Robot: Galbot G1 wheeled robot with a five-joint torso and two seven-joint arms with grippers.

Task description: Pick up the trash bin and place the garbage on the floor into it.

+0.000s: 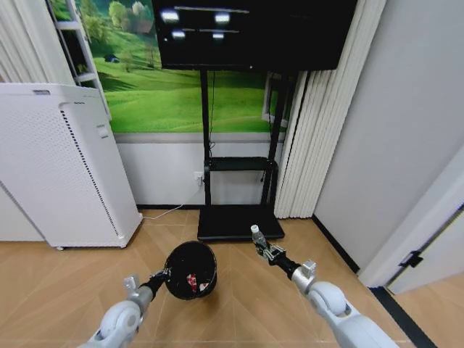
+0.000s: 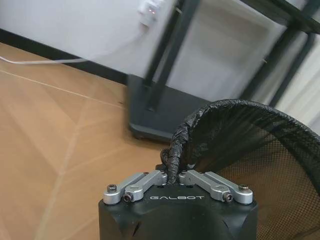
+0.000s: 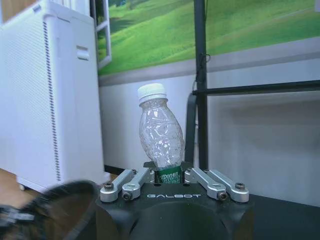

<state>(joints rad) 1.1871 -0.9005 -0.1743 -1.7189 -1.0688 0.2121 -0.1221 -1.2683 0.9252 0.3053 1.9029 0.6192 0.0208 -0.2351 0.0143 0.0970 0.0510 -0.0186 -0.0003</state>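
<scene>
The trash bin [image 1: 191, 270], a small round black mesh basket, hangs just above the parquet floor [image 1: 65, 290], held by its rim in my shut left gripper [image 1: 164, 275]. The left wrist view shows the bin's rolled rim [image 2: 176, 150] pinched between the fingers of the left gripper [image 2: 175, 176]. Red-and-white garbage [image 1: 193, 282] lies inside the bin. My right gripper [image 1: 265, 249] is shut on a clear bottle [image 1: 257, 235] with a white cap and green label, held upright to the right of the bin. In the right wrist view the bottle [image 3: 161, 132] stands in the right gripper [image 3: 170, 172], with the bin's rim [image 3: 65, 195] below.
A black TV stand's base [image 1: 239, 221] sits just beyond the bin and bottle. A tall white air purifier [image 1: 61, 163] stands at the left. White curtains [image 1: 319, 123] and a wall with a dark floor border [image 1: 337, 250] close off the right. A white cable [image 1: 163, 213] runs along the skirting.
</scene>
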